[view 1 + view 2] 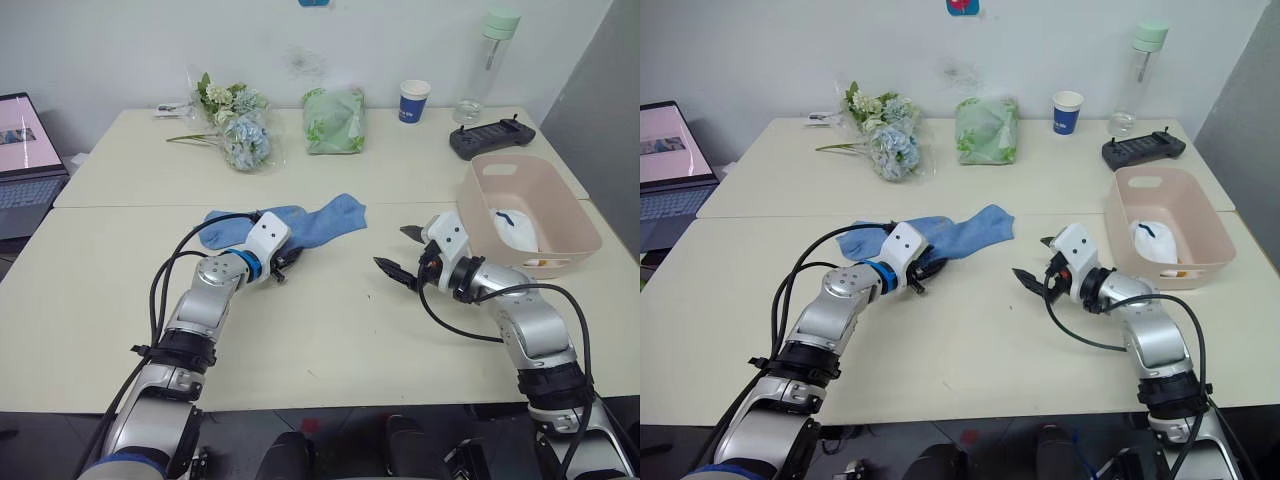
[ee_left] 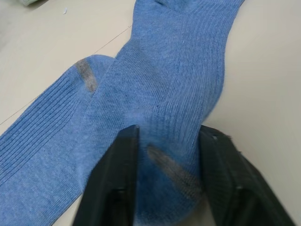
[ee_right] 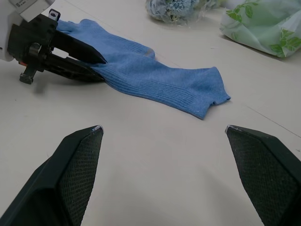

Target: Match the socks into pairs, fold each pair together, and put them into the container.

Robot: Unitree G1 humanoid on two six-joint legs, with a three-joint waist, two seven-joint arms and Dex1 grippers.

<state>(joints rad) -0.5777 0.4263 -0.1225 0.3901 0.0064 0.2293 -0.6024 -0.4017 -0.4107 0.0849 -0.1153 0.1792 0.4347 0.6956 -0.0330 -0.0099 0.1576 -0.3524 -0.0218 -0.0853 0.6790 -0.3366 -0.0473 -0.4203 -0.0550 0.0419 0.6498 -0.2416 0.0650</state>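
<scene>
Along the far edge of the pale table (image 1: 330, 330) stand a bunch of pale blue and white flowers (image 1: 235, 125) in clear wrap, a green cloth bundle (image 1: 334, 120) in plastic, a blue-and-white paper cup (image 1: 414, 101), a clear bottle (image 1: 490, 60) with a mint-green cap and a black handheld controller (image 1: 491, 137). An open laptop (image 1: 25, 160) sits on a lower surface off the table's left side. A seam runs across the tabletop where two table halves meet, and a plain white wall closes the room behind.

The light blue socks (image 1: 300, 224) lie overlapped mid-table, stretched toward the centre, with bare tabletop between them and the pale pink container (image 1: 560, 205) at the right edge. Inside the container rests a white sock bundle (image 1: 512, 228), with a bit of yellow low against its near wall.

The left gripper (image 2: 164, 183) has its fingers set astride one end of the upper blue sock, narrowly parted with the fabric between them. The right gripper (image 1: 405, 255) hovers beside the container, fingers spread wide and holding nothing, pointed toward the socks
</scene>
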